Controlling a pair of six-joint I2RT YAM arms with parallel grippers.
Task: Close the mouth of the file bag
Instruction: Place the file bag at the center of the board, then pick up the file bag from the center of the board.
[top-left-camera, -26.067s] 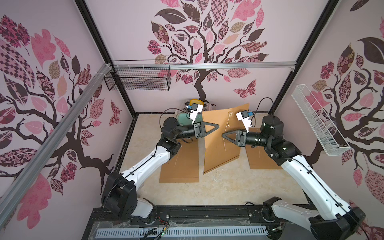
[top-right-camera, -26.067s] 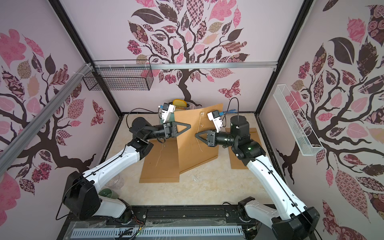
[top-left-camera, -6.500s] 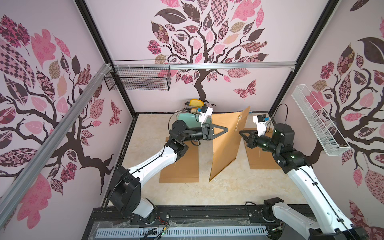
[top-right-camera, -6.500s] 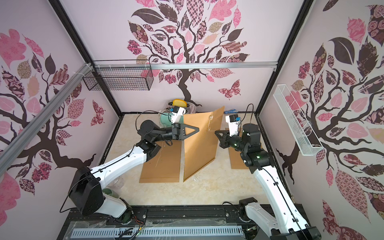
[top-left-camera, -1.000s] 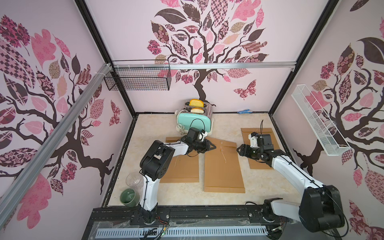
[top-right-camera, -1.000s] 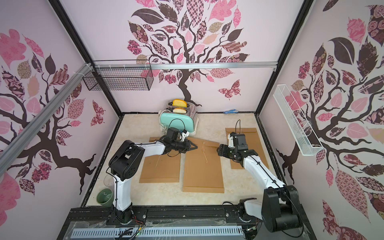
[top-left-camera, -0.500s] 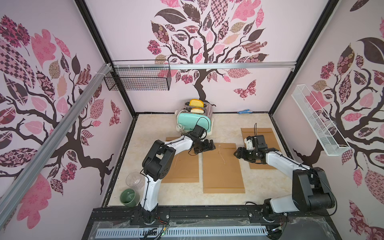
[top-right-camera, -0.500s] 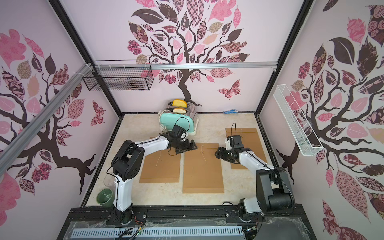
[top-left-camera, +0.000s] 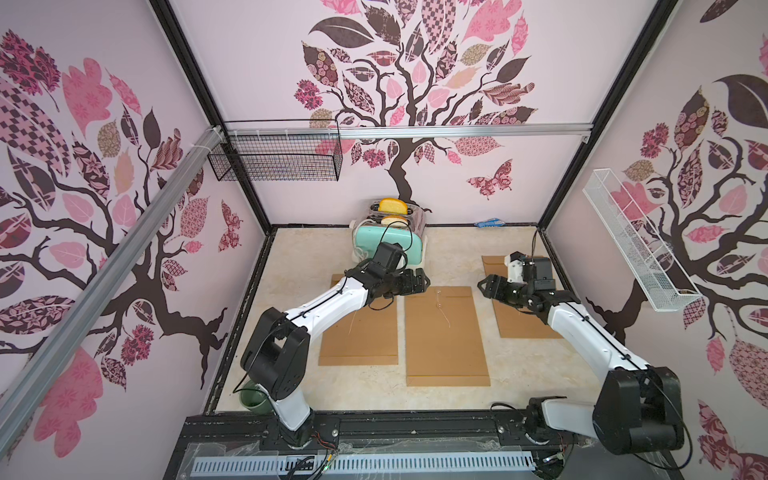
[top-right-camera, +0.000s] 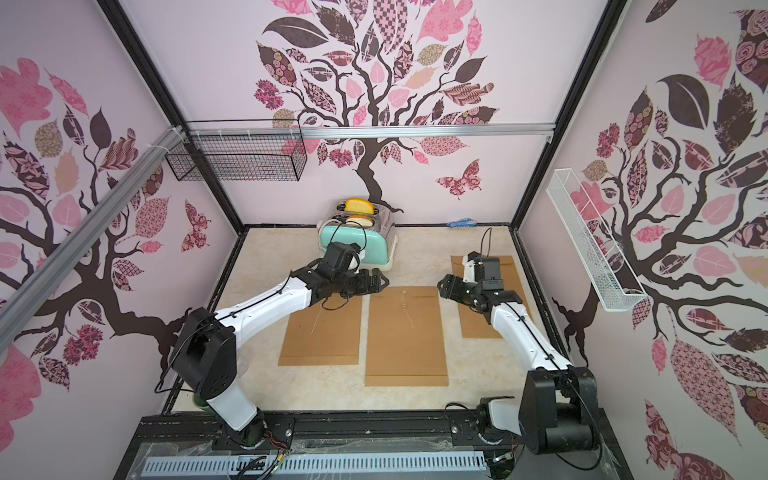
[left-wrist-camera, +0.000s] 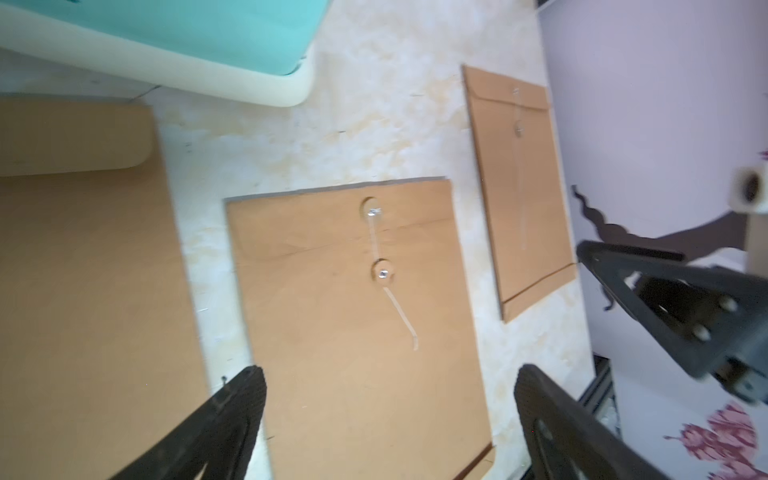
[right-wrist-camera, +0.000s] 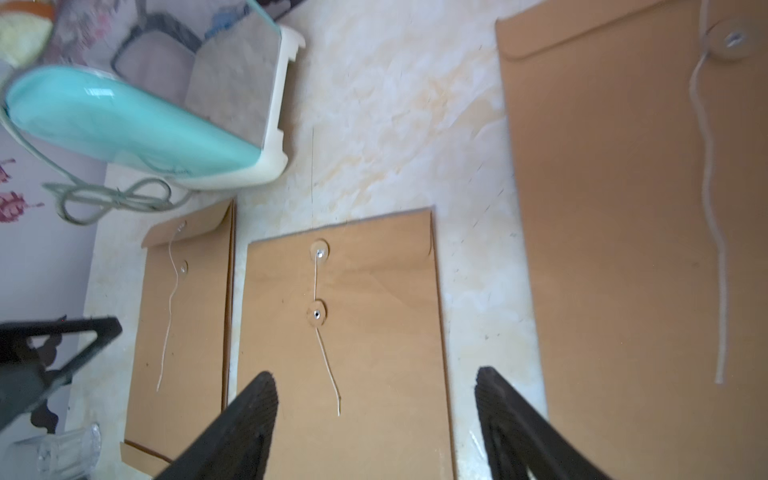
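Note:
The file bag (top-left-camera: 444, 336) (top-right-camera: 405, 336) is a brown envelope lying flat mid-table, flap folded down. Its string (right-wrist-camera: 318, 286) runs from the flap's button to the lower button (left-wrist-camera: 383, 273), and the tail lies loose. My left gripper (top-left-camera: 422, 282) (top-right-camera: 380, 282) hovers just off the bag's top left corner, open and empty; in the left wrist view its fingers (left-wrist-camera: 388, 374) straddle the bag from above. My right gripper (top-left-camera: 484, 286) (top-right-camera: 444, 286) is off the top right corner, open and empty (right-wrist-camera: 376, 376).
A second brown envelope (top-left-camera: 361, 332) lies to the left under my left arm, a third (top-left-camera: 523, 320) to the right under my right arm. A mint toaster (top-left-camera: 386, 241) with bread stands at the back. A green cup (top-left-camera: 253, 401) sits at the front left corner.
My left gripper has opened wide and let go of the bag's left edge. The right gripper has opened most of the way. The bag has settled flat and square.

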